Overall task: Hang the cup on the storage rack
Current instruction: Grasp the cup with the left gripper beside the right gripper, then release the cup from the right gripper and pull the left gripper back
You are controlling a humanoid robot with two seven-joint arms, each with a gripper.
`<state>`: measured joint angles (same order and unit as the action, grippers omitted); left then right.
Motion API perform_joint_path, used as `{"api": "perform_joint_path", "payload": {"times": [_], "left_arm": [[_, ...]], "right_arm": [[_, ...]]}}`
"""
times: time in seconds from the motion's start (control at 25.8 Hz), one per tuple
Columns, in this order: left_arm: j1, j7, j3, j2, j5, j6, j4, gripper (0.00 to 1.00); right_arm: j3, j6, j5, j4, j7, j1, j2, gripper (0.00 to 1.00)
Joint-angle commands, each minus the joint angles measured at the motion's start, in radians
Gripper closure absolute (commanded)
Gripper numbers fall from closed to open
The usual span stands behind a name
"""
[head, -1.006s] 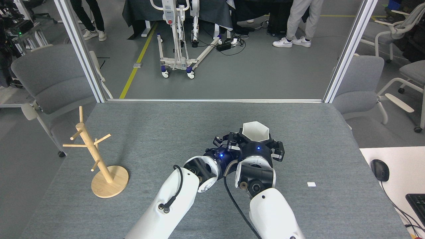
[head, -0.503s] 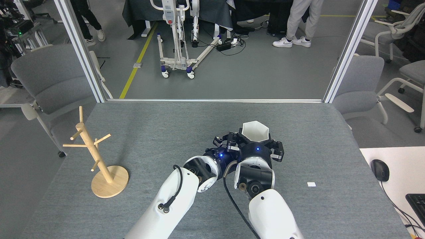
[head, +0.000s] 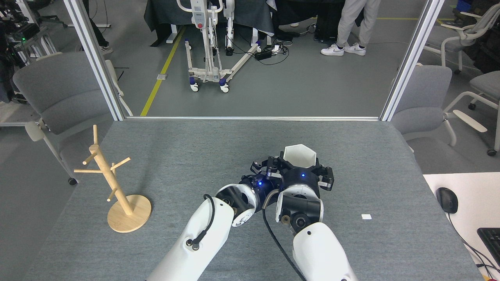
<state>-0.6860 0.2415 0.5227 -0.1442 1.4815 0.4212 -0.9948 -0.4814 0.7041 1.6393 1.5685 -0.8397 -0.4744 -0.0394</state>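
The white hexagonal cup (head: 300,155) is held mouth-up in the air above the middle of the grey table (head: 195,148), its lower body hidden behind my right gripper (head: 301,168). The black fingers of that gripper reach up around the cup's base and seem shut on it. My left gripper (head: 269,164) is pressed in close at the cup's left side; its dark fingers overlap the right gripper, and I cannot make out whether it is open or shut. The cup's handle is hidden. The wooden storage rack (head: 111,175) stands at the table's left edge, far from both grippers, its pegs bare.
A small white scrap (head: 366,216) lies on the table to the right of my arms. A white desk with a mouse (head: 446,200) and keyboard adjoins at the right. Grey chairs (head: 58,93) flank the table, and people's legs (head: 351,23) stand beyond it.
The cup and both grippers have shifted together a few pixels down and left. A person at the top left has walked further out of view.
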Motion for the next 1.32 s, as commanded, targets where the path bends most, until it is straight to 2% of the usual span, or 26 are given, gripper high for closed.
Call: {"api": "perform_joint_path", "payload": {"times": [0.0,0.19,0.31,0.43,0.54,0.66,0.74,0.81,0.89,1.01,1.16,1.28], "left_arm": [[0.0,-0.022,-0.001,0.0,-0.004,-0.007,0.001,1.0],[-0.001,-0.022,-0.003,0.0,-0.004,-0.007,0.018,1.0],[0.005,-0.022,-0.003,0.001,-0.004,-0.007,0.033,1.0],[0.028,-0.031,-0.003,0.003,-0.001,-0.01,0.042,1.0],[0.077,-0.036,-0.004,0.005,0.005,-0.012,0.027,1.0],[0.125,-0.039,-0.007,0.018,0.006,-0.015,-0.036,1.0],[0.172,-0.039,-0.016,0.049,0.006,-0.018,-0.11,1.0],[0.22,-0.037,-0.047,0.101,0.006,-0.018,-0.194,1.0],[0.279,-0.037,-0.076,0.146,0.006,-0.018,-0.275,1.0],[0.359,-0.037,-0.119,0.213,0.006,-0.01,-0.383,1.0],[0.499,-0.051,-0.187,0.308,0.005,-0.004,-0.53,1.0],[0.6,-0.083,-0.266,0.351,0.005,0.028,-0.628,1.0]], "right_arm": [[0.003,0.005,-0.001,-0.001,0.004,0.0,0.0,0.01],[0.006,0.006,-0.004,-0.001,0.064,0.002,0.0,0.01],[0.01,0.006,-0.061,-0.001,0.155,0.002,0.0,0.01],[0.015,0.006,-0.133,-0.001,0.291,0.002,0.0,0.01],[0.029,0.005,-0.199,-0.001,0.476,0.0,0.0,0.01],[0.079,-0.018,-0.271,0.001,0.652,0.002,0.0,0.02],[0.129,-0.057,-0.319,0.001,0.74,0.0,-0.008,0.02],[0.201,-0.124,-0.398,0.001,0.791,0.002,-0.022,0.02],[0.293,-0.235,-0.486,0.001,0.807,0.003,-0.057,0.02],[0.449,-0.434,-0.564,-0.008,0.827,0.014,-0.114,0.02],[0.564,-0.611,-0.573,-0.07,0.87,0.095,-0.158,0.02],[0.636,-0.66,-0.53,-0.108,0.88,0.166,-0.175,0.02]]}}
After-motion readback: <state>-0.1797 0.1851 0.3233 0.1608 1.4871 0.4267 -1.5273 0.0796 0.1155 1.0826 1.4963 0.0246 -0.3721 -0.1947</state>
